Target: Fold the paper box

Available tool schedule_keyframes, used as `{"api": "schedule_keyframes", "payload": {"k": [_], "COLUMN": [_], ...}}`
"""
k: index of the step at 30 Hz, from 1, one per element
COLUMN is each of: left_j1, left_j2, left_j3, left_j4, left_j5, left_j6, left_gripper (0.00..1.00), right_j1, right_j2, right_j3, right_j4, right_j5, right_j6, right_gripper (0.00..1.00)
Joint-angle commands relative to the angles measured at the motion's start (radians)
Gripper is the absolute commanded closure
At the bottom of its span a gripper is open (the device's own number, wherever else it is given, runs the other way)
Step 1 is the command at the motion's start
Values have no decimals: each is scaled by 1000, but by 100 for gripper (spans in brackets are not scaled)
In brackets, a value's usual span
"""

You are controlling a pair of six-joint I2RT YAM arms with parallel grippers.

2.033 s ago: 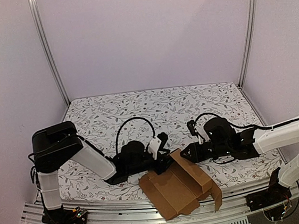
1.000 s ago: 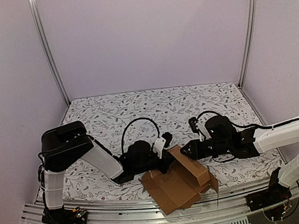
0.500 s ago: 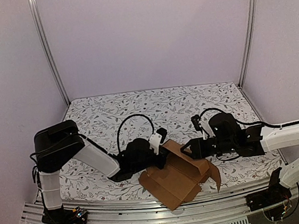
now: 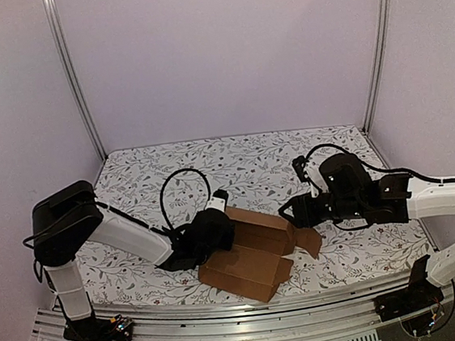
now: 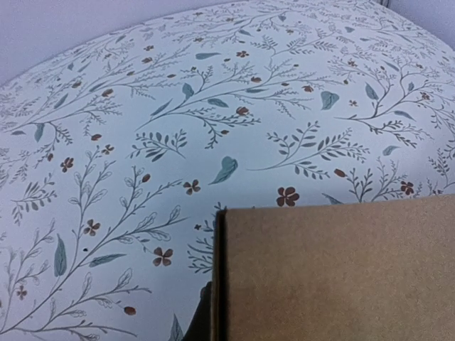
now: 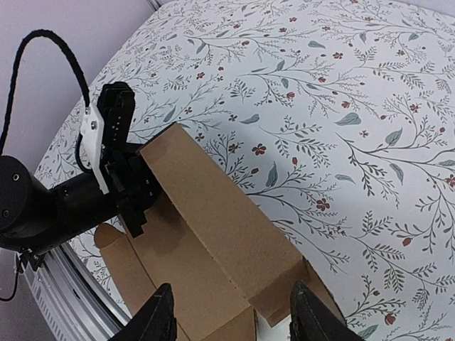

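The paper box (image 4: 248, 254) is a plain brown cardboard piece lying partly folded near the table's front edge, between the two arms. My left gripper (image 4: 224, 211) is shut on its left end; from the right wrist view this gripper (image 6: 121, 167) clamps the panel's corner. In the left wrist view the cardboard (image 5: 334, 270) fills the lower right and hides most of my fingers; one dark finger (image 5: 199, 323) shows beside its edge. My right gripper (image 4: 290, 210) is open and empty, its jaws spread wide just above the box (image 6: 213, 220) near the right end flap (image 4: 308, 239).
The table is covered by a floral cloth (image 4: 235, 161). A metal rail (image 4: 228, 333) runs along the near edge just in front of the box. The left arm's black cable (image 4: 172, 184) loops above the cloth. Purple walls and metal posts (image 4: 76, 80) enclose the space.
The raised cardboard panel still stands up and the box now lies further back and further left. My left gripper moved left with it. My right gripper rose off the box.
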Motion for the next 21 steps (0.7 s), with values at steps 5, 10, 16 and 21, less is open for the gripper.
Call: {"api": "schedule_keyframes", "payload": {"k": [5, 10, 16, 21], "left_j1": [-6, -12, -34, -43], "left_j2": [-50, -55, -49, -56], "left_j3": [85, 89, 112, 105], "left_j4": [-459, -525, -594, -608], "left_j5": [-163, -106, -97, -73], "left_j6": [-330, -420, -468, -493], "left_gripper": [100, 100, 100, 100], "right_j1": [3, 3, 3, 3], "right_j2": [34, 88, 175, 249], "right_j3": [27, 7, 27, 45], "right_j4": [-61, -18, 19, 62], "right_j5": [19, 58, 90, 111], "right_j6": [-21, 20, 40, 43], "right_gripper": [66, 88, 100, 100]}}
